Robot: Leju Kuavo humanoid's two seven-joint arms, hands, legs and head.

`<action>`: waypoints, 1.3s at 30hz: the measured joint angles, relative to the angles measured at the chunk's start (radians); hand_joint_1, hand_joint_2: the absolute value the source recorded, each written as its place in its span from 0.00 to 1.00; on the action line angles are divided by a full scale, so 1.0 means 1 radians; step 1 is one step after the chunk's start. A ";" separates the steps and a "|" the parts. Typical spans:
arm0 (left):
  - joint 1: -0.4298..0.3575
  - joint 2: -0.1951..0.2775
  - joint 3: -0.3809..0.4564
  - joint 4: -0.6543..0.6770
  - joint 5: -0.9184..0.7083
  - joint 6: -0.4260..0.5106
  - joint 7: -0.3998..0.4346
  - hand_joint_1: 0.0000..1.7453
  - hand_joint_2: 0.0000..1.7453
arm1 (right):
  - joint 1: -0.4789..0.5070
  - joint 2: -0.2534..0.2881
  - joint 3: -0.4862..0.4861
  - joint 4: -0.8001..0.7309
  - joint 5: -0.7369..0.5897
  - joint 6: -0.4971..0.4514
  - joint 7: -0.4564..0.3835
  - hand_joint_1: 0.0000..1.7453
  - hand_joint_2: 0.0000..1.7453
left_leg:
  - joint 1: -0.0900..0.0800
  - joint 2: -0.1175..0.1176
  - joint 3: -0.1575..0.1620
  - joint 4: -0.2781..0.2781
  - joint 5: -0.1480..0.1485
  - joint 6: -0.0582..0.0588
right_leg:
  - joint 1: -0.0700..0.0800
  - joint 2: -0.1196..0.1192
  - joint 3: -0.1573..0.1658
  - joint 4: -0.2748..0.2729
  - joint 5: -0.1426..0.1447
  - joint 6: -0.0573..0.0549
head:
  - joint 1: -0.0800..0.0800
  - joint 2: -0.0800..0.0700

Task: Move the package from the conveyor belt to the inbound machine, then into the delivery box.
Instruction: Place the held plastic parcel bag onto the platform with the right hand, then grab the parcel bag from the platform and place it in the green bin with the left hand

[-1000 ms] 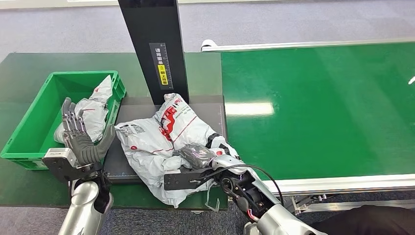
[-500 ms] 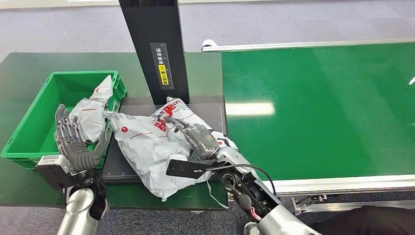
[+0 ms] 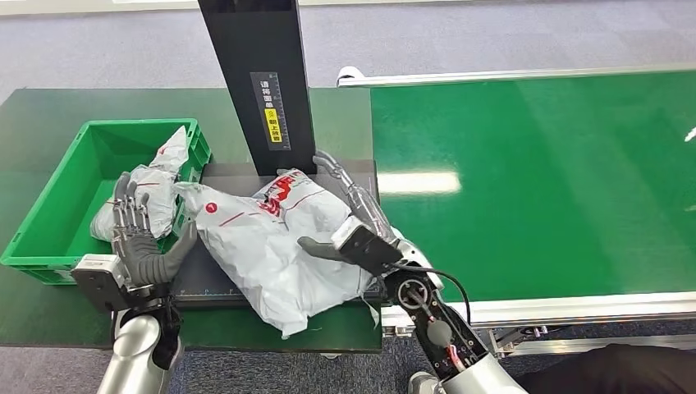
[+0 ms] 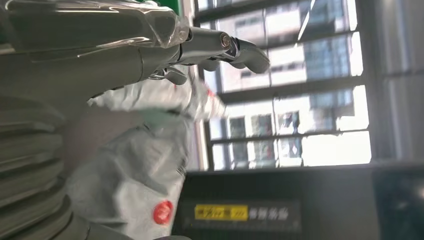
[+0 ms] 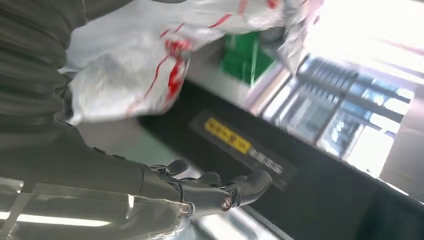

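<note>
The grey-white package (image 3: 271,246) with red markings lies crumpled on the dark platform (image 3: 226,176) of the inbound machine; its left end reaches the green delivery box (image 3: 49,222). My right hand (image 3: 353,209) is open along the package's right edge, fingers stretched toward the black post and thumb touching the bag. The right wrist view shows these fingers (image 5: 215,190) with nothing in them, beside the package (image 5: 135,75). My left hand (image 3: 144,238) stands upright and open at the box's near right corner, close to the package's left end. Its fingers (image 4: 220,47) are pointing up beside the package (image 4: 135,170).
Another grey package (image 3: 156,185) leans inside the green box. The machine's black post (image 3: 258,82) with a yellow label rises behind the platform. The green conveyor belt (image 3: 533,180) runs along the right, with a metal rail at its near edge.
My right hand has let go of the package, opened, and moved to its right edge. The package still lies in about the same place. My left hand shifted slightly.
</note>
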 joint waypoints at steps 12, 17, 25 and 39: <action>0.006 0.075 -0.190 0.044 -0.601 -0.067 0.176 0.00 1.00 | 0.009 0.000 -0.096 -0.004 -0.202 0.116 -0.002 0.00 1.00 | 0.000 0.000 0.000 0.000 0.000 0.000 | 0.000 0.000 0.000 0.000 0.000 0.000 | 0.000 0.000; -0.023 0.106 -0.292 0.108 -0.808 -0.121 0.224 0.00 1.00 | 0.013 0.001 -0.121 -0.029 -0.211 0.105 0.005 0.00 1.00 | 0.000 0.000 0.000 0.000 0.000 0.000 | 0.000 0.000 0.000 0.000 0.000 0.000 | 0.000 0.000; -0.057 0.134 -0.397 0.170 -0.870 -0.179 0.201 0.00 1.00 | 0.026 0.001 -0.145 -0.070 -0.213 0.101 0.010 0.00 1.00 | 0.000 0.000 0.000 0.000 0.000 0.000 | 0.000 0.000 0.000 0.000 0.000 0.000 | 0.000 0.000; -0.088 0.156 -0.457 0.210 -0.899 -0.291 0.229 0.03 1.00 | 0.031 -0.002 -0.149 -0.080 -0.213 0.100 0.011 0.00 1.00 | 0.000 0.000 0.000 0.000 0.000 0.000 | 0.000 0.000 0.000 0.000 0.000 0.000 | 0.000 0.000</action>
